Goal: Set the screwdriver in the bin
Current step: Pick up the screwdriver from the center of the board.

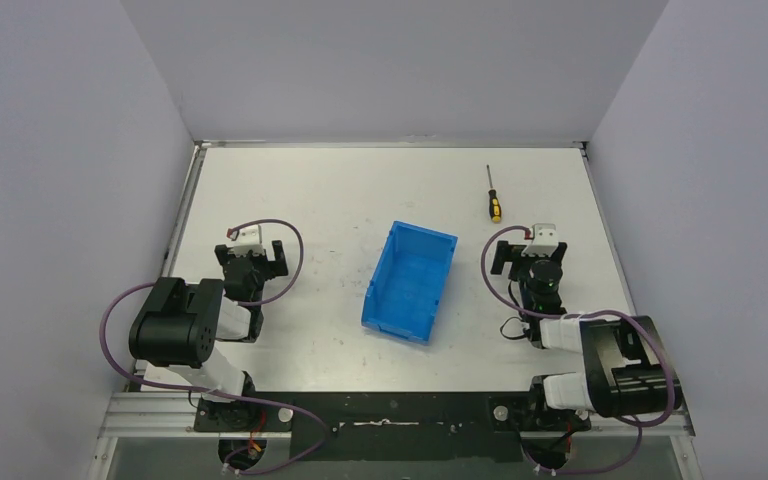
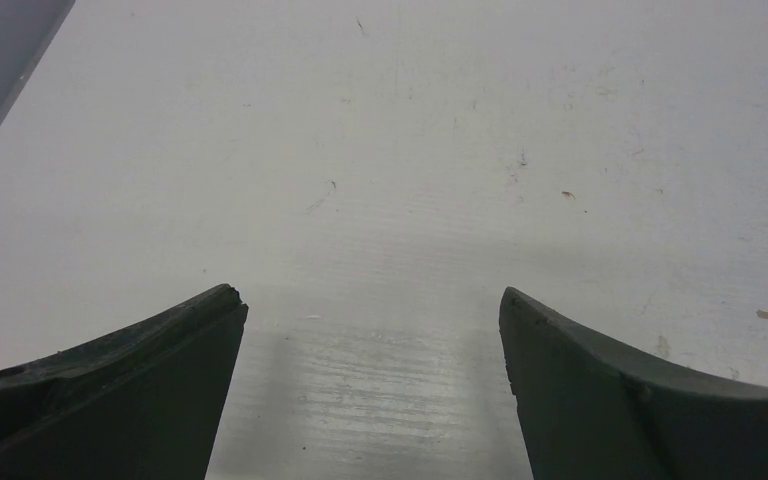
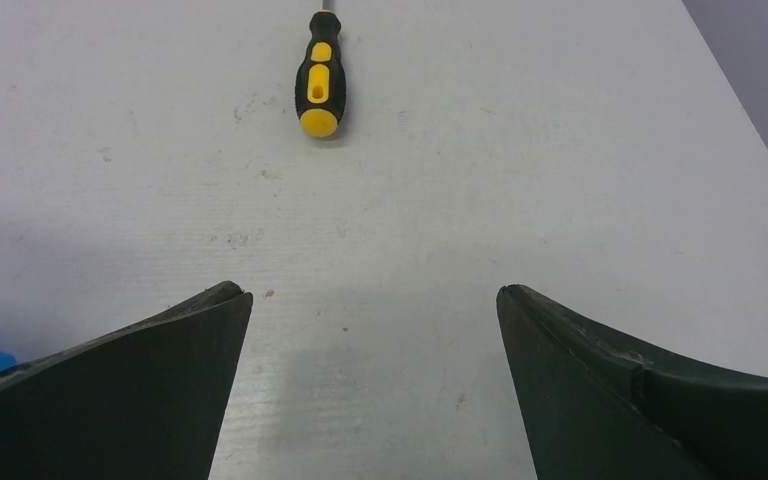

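Over on the left, the left pincer [image 2: 370,292] gapes wide above bare surface [image 2: 380,150], holding nothing. Midway sits the bin [image 1: 423,232], empty. Right of it, nearer the far edge, lies the screwdriver [image 3: 320,85], handle toward the right pincer [image 3: 370,290], which is wide open and empty. I'd reach forward, shade left, and close across the handle.

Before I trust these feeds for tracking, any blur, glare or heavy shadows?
Top view: even light, sharp, screwdriver small. Right wrist: handle crisp, soft shadow below the right hand. Left wrist: scuffed table, faint shadow below the left hand.
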Motion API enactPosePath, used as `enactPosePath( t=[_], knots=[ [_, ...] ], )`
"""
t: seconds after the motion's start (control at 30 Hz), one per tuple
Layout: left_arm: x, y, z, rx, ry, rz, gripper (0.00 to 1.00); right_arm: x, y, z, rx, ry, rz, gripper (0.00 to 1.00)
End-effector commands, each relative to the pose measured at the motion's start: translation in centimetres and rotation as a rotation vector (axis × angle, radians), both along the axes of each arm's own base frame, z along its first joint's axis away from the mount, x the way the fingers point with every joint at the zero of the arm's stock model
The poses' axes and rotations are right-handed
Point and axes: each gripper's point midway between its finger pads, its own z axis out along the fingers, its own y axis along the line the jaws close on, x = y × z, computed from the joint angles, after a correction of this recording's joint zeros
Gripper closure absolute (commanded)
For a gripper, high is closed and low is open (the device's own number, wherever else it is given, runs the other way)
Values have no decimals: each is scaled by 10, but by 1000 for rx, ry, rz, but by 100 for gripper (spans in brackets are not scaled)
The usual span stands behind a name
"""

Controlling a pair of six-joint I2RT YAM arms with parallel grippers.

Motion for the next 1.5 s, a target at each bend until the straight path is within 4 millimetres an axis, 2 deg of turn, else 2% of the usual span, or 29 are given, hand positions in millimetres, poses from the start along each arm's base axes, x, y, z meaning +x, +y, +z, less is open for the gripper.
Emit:
enactPosePath(
  t=[0.0, 0.27, 0.47, 0.6, 0.63, 0.83, 1.07, 1.23, 1.47],
  knots=[
    [11, -1, 21, 1, -77, -4, 3, 10, 0, 38, -16, -69, 8, 0],
    [11, -1, 21, 2, -76, -4, 3, 25, 3, 96, -1, -50, 5, 0],
    [11, -1, 21, 2, -76, -4, 3, 36, 12, 163, -12, -97, 55, 0],
    [11, -1, 21, 1, -76, -4, 3, 46, 21, 203, 5, -61, 95, 0],
    [11, -1, 21, 1, -77, -4, 3, 50, 21, 223, 4, -76, 98, 0],
    [11, -1, 21, 1, -78, -4, 3, 58, 19, 277, 3, -88, 80, 0],
    [11, -1, 21, 0, -77, -4, 3, 60, 17, 342, 31, -207, 61, 0],
    [11, -1, 21, 1, -77, -4, 3, 69, 20, 368, 55, -192, 65, 0],
    [11, -1, 21, 1, -77, -3, 3, 93, 27, 369, 85, -109, 76, 0]
  ],
)
